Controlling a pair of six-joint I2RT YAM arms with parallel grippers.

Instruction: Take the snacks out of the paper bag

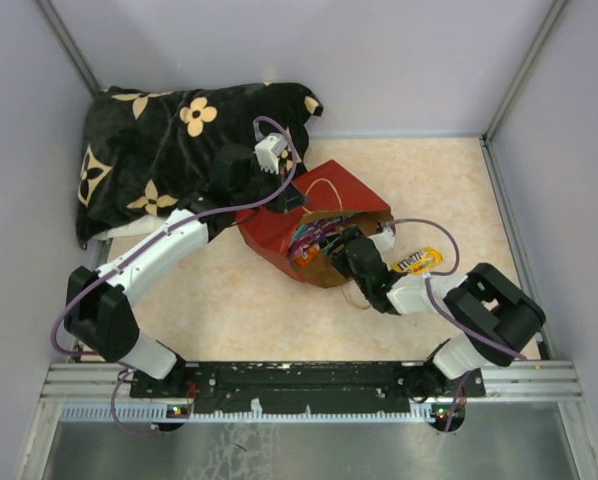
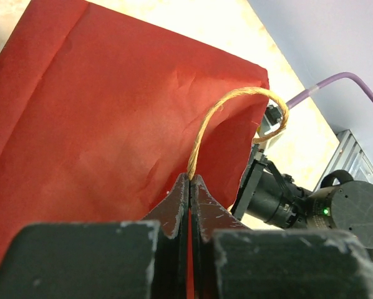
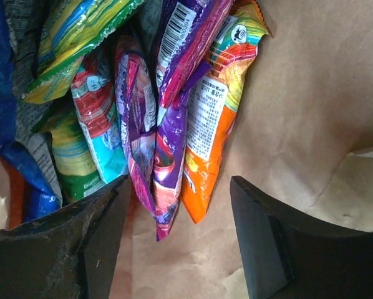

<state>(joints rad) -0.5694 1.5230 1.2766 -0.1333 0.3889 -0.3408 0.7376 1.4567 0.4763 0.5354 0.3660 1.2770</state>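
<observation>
The right gripper [image 3: 179,187] is wide open and holds nothing. It is inside the mouth of the bag [image 1: 329,190], which lies on its side on the worktop [image 1: 229,300]. Just before it hang the purple packet [image 3: 168,168] and the orange packet [image 3: 214,131]. The left gripper [image 2: 191,180] is closed on the handle [image 2: 236,103]. The M&M's pack [image 1: 417,262] lies outside already. The step in hand seems to be reaching for another packet; the next move probably needs a small advance, then closing on one lower edge.
</observation>
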